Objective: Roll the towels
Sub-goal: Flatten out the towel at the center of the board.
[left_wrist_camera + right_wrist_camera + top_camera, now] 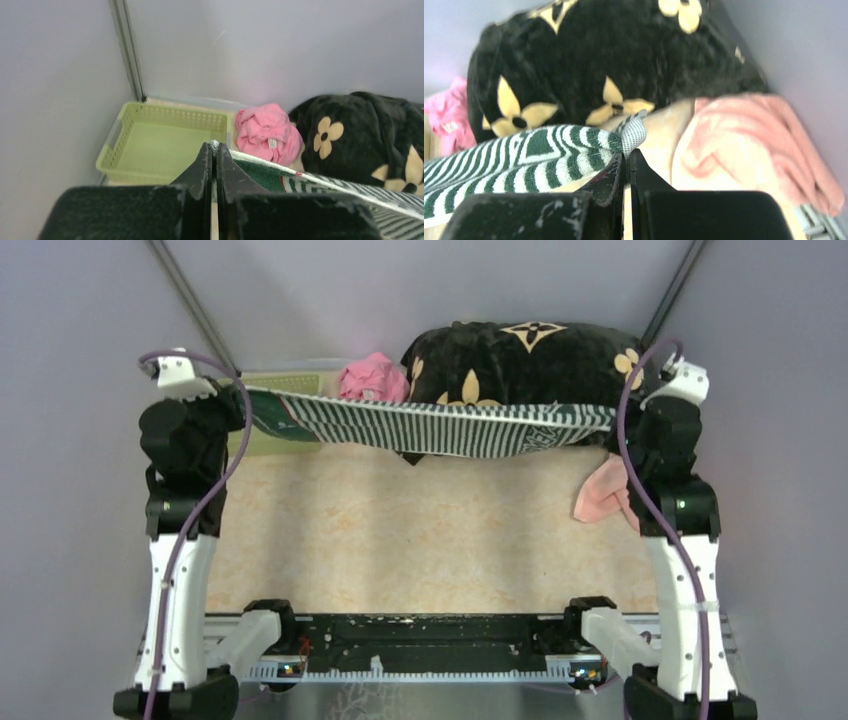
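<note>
Over the tan table [400, 540], left gripper [212, 152] and right gripper [626, 159] each clamp one end of the striped towel [440, 428].

A beige marbled table [400, 540] with four things lying on it.

At the far edge, right of the middle, a big black blanket [520, 360] with tan flowers lies in a heap. Just left of it, touching it, is a crumpled bright pink cloth [372, 378]. In the far left corner stands a pale green basket [170, 120] with perforated walls, close beside the pink cloth. A pale salmon-pink towel [603, 495] lies bunched at the right edge, on the near side of the blanket and partly hidden by the right arm.
</note>
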Controlling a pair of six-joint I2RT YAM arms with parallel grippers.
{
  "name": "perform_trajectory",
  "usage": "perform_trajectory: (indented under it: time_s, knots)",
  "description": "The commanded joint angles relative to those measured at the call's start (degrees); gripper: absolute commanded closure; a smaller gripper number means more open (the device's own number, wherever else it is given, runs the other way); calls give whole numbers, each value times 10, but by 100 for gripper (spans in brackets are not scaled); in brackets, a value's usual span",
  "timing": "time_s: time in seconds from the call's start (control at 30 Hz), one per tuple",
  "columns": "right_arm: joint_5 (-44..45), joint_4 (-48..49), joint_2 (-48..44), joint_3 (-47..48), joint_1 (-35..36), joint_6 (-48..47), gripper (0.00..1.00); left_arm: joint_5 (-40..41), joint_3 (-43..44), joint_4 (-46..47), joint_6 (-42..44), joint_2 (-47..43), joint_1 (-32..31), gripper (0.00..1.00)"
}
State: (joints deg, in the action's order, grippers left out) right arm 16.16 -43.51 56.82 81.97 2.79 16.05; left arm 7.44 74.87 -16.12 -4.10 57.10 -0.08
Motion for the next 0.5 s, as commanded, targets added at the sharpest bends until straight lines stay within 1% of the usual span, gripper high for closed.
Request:
perform_trajectory:
  time_s: [0.0, 0.13, 0.23, 0.27, 0.3, 0.33, 0.4, 0.43, 0.47]
  knots:
    - [-35, -8, -87, -135, -6, 59, 100, 23, -136, -2, -63, -91, 6, 100]
    - [-87, -14, -181, -295, -6, 155, 100, 89, -282, -52, -171, -211, 6, 100]
    - [-142, -19, -254, -393, -6, 220, 100, 125, -378, -91, -259, -315, 6, 100]
    - [-157, -24, -280, -417, -6, 237, 100, 134, -397, -104, -284, -350, 5, 97]
    - [-165, -34, -305, -435, -6, 252, 100, 143, -412, -118, -312, -382, 6, 90]
    - [-168, -46, -327, -448, -6, 264, 100, 152, -422, -132, -332, -424, 6, 81]
    - [-169, -77, -369, -457, -6, 274, 97, 168, -432, -152, -348, -478, 6, 78]
    - [-166, -95, -387, -457, -6, 276, 93, 174, -431, -160, -352, -499, 6, 78]
    - [-165, -109, -402, -455, -6, 275, 88, 180, -426, -167, -355, -515, 6, 75]
